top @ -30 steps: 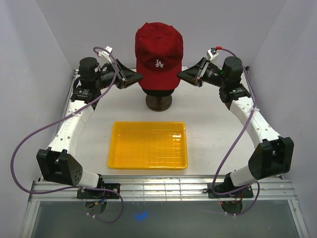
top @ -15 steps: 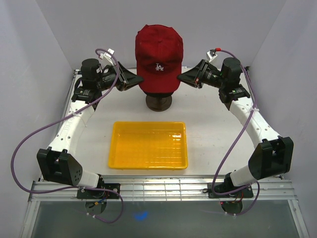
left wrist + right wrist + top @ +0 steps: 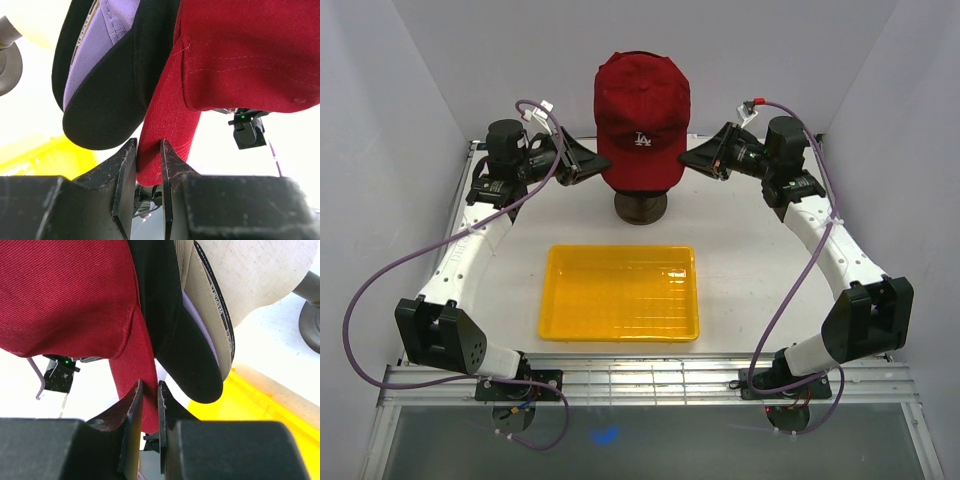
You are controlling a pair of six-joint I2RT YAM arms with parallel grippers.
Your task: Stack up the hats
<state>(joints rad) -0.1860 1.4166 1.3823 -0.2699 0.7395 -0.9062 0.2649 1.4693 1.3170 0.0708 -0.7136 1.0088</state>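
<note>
Over the last second the red hat (image 3: 642,100) came down a little on the stack. Its crown sank slightly in the top view, and its white logo (image 3: 642,140) slid lower on the front, toward the near side, step by step through the earlier pictures. The left gripper (image 3: 604,160) and the right gripper (image 3: 685,157), each pinching an edge of the brim, dropped by a small amount together with it and ended just beside the hat's lower sides. The right arm's wrist also leaned in a touch toward the hat, and the cable loop above the left wrist shifted slightly with that arm.
</note>
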